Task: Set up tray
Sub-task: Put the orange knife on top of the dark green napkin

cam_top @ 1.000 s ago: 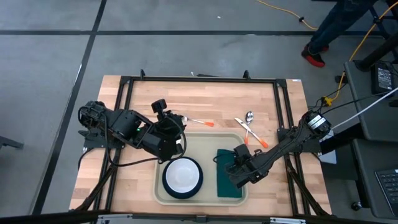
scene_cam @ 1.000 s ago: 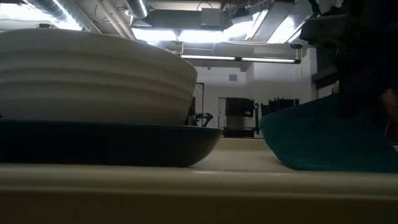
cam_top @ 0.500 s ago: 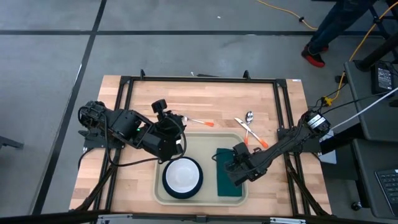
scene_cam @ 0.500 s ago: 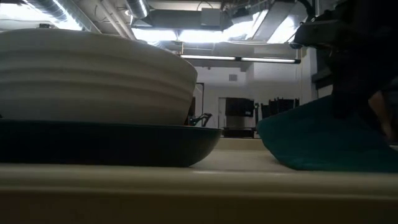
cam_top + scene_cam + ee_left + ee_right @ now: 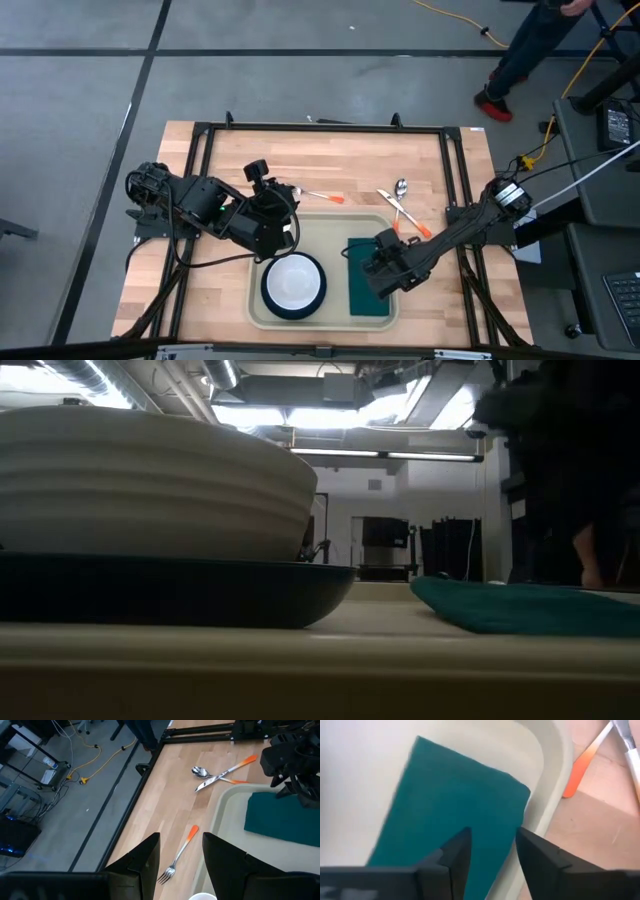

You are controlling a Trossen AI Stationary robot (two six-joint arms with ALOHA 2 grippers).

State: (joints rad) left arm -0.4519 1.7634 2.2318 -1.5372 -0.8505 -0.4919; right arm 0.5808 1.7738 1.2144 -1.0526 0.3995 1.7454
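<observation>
Now right claw (image 5: 385,272) parted above napkin (image 5: 366,288) by tray (image 5: 330,224) rim, left claw (image 5: 262,172) parted beside tray

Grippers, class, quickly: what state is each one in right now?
Left gripper: open, holding nothing, above the fork.
Right gripper: open, holding nothing, above the green napkin lying in the tray.

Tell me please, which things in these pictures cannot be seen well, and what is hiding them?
- Napkin, high view: the right claw covers part of it.
- Plate and bowl, low view: cut off by the left edge; they hide the table behind.
- Tray, right wrist view: only one corner shows.
- Left claw, high view: lost in the dark arm.
- Knife and spoon, high view: small and crossed, but separable.
</observation>
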